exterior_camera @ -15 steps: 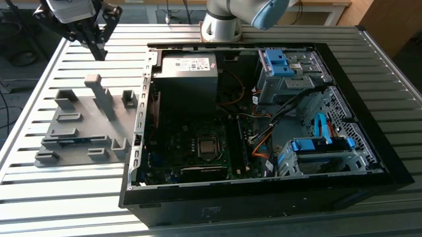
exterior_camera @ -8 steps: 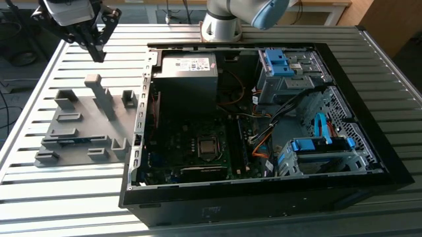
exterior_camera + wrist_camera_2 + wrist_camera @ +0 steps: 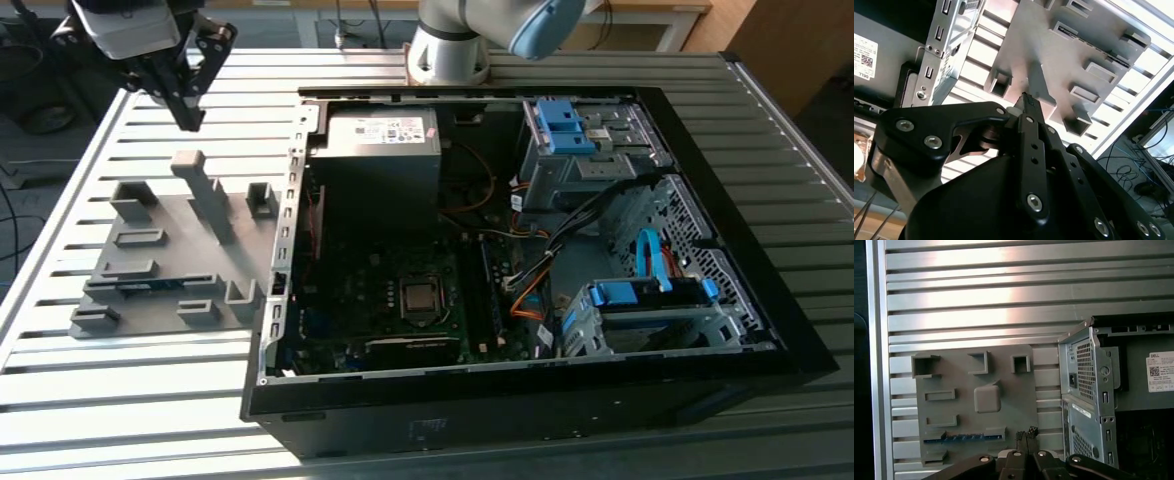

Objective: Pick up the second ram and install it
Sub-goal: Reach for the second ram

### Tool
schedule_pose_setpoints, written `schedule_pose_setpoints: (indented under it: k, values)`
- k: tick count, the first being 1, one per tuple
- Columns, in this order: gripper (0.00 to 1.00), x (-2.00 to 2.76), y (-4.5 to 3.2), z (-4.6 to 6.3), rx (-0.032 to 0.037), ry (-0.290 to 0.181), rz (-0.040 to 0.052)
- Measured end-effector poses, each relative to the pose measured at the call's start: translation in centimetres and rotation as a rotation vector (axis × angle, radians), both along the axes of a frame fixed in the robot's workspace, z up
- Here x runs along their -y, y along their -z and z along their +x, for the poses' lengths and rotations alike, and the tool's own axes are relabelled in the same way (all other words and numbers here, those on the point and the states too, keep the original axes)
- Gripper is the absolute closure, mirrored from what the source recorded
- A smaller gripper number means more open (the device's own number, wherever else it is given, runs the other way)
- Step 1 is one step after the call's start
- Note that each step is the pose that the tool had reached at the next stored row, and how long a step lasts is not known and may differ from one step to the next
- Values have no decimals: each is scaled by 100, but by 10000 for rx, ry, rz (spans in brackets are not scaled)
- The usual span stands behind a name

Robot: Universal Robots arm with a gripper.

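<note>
The second ram [image 3: 138, 284] is a thin blue stick lying in a slot of the gray holder plate [image 3: 180, 262], at the plate's end nearest the exterior view's bottom. In the first wrist view the ram [image 3: 960, 436] runs along the plate [image 3: 1004, 375] between two gray blocks. My gripper [image 3: 191, 122] hangs high over the slatted table, above the holder's far end and well apart from the ram. Its black fingers [image 3: 1026, 433] are shut with nothing between them, and they point down toward the holder's tall post [image 3: 1040, 85].
An open black computer case [image 3: 534, 400] lies to the exterior view's right of the holder, with its power supply [image 3: 380, 140], motherboard [image 3: 420, 295], cables and blue drive-bay latches [image 3: 647, 292]. The case's metal rear wall [image 3: 1089, 390] stands close beside the holder. The arm's base [image 3: 447, 50] stands behind the case.
</note>
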State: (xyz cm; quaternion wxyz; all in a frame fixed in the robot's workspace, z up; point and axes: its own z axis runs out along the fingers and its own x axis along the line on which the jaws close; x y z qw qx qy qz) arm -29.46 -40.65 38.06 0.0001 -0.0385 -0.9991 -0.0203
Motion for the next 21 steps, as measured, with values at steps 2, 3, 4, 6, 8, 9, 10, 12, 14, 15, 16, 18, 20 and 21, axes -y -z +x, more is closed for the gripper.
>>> schedule_pose_setpoints:
  k: [2, 3, 4, 6, 8, 9, 10, 12, 14, 15, 16, 18, 20, 21]
  values:
    - [89, 7, 2, -36, 0, -1, 1]
    - [89, 10, 3, -54, -1, 0, 0]
    - [89, 13, 3, -70, -1, 0, 0]
    - [89, 19, 5, -104, 0, 0, 0]
    - [89, 24, 5, -137, -1, 0, 0]
    - [89, 27, 5, -153, -1, 0, 0]
    - [89, 29, 6, -169, -1, 0, 0]
    - [89, 32, 6, -200, 0, 0, 1]
    - [89, 36, 7, -228, 0, 0, 0]
    - [89, 39, 7, -243, -1, 0, 0]
    - [89, 44, 8, -262, 0, 0, 0]
    - [89, 59, 9, -306, -1, -1, 0]
    - [89, 74, 10, -343, -1, 0, 0]
    - [89, 81, 11, -359, 0, 0, 0]
